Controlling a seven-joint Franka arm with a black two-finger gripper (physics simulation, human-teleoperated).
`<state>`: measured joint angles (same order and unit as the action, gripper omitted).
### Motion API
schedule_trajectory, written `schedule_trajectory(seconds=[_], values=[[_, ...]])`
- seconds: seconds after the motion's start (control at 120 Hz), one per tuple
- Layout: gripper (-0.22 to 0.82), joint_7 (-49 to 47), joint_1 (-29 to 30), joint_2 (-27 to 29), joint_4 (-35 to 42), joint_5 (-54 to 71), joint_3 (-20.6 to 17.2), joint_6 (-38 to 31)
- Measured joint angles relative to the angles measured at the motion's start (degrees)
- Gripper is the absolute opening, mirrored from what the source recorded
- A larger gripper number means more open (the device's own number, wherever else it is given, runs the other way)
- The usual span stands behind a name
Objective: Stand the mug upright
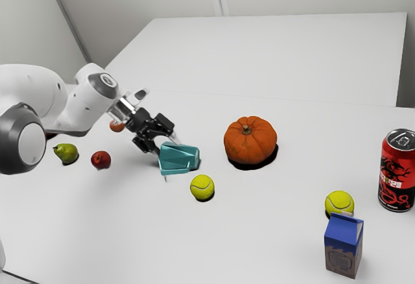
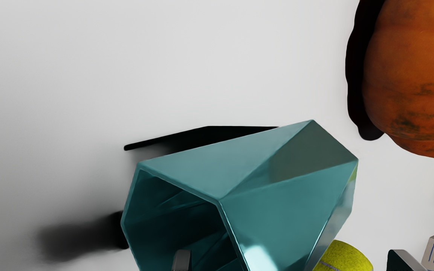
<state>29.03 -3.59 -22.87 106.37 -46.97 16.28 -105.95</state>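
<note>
The end effector (image 1: pixel 166 146) was open, with its two fingers (image 2: pixel 182 259) wide apart at the mug's mouth. The blue-green mug (image 1: pixel 178 159) lay on its side on the tabletop (image 1: pixel 272 225), with its mouth facing the end effector. If the fingers closed on just a bit of the slanted side, the mug could slip out and drop. A bump could make it slide or roll into the yellow ball (image 1: pixel 202 187) close by, and the ball could roll off. A wide swing could knock the big pumpkin (image 1: pixel 250 141) a bit farther out.
</note>
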Motion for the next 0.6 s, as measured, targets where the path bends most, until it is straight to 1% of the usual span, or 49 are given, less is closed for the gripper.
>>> schedule_trajectory(seconds=[0.133,0.233,0.383,0.467,0.6], values=[[0.43,-0.4,0.0,0.3,0.0,-1.4,-0.9,-0.2],[0.31,-1.0,-0.1,1.2,0.0,-1.9,-1.1,-0.2],[0.15,-2.2,-0.1,2.8,-0.1,-2.1,-2.5,-0.3],[0.08,-3.0,-0.1,2.9,-0.2,-2.1,-3.5,-0.4],[-0.06,-4.0,-0.1,2.6,-0.2,-2.2,-3.8,-0.6]])
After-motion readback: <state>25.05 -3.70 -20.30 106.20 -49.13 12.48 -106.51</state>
